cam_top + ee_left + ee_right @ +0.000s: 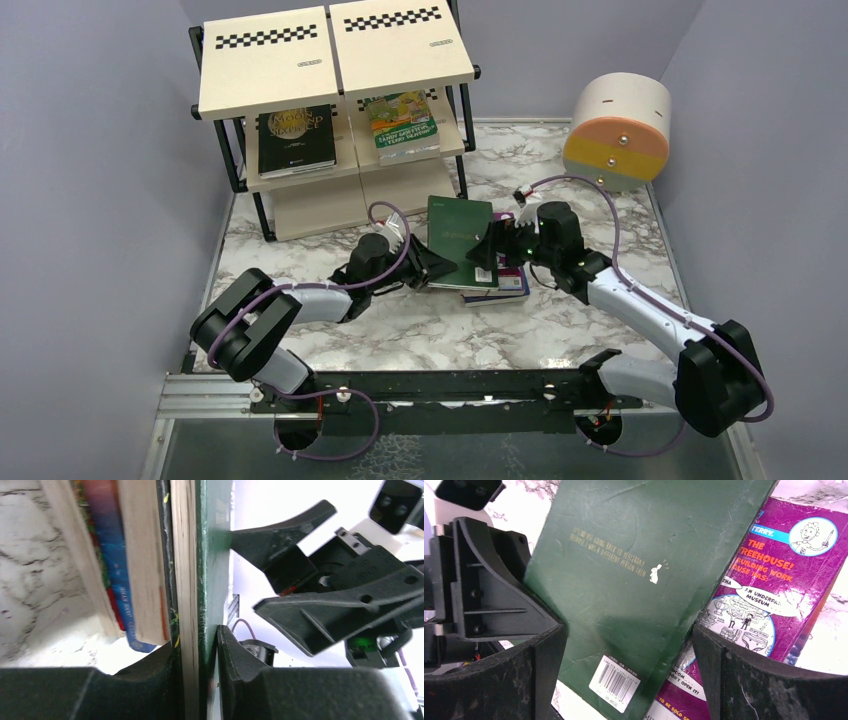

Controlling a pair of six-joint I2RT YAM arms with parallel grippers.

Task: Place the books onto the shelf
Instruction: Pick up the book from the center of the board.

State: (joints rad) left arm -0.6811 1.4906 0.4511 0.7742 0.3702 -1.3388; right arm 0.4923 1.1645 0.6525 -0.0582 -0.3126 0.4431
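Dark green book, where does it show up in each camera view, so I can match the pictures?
Top external: the dark green book is mid-table, between the two arms.
Left wrist: seen edge-on, a vertical strip at the centre.
Right wrist: its cover fills the middle.
Shared landmark: the left gripper, its fingers clamped on the book's edge.

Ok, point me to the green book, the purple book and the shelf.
green book (634,580): right wrist view, middle of cover.
purple book (774,575): right wrist view, cartoon cover.
shelf (265,70): top external view, left top board.
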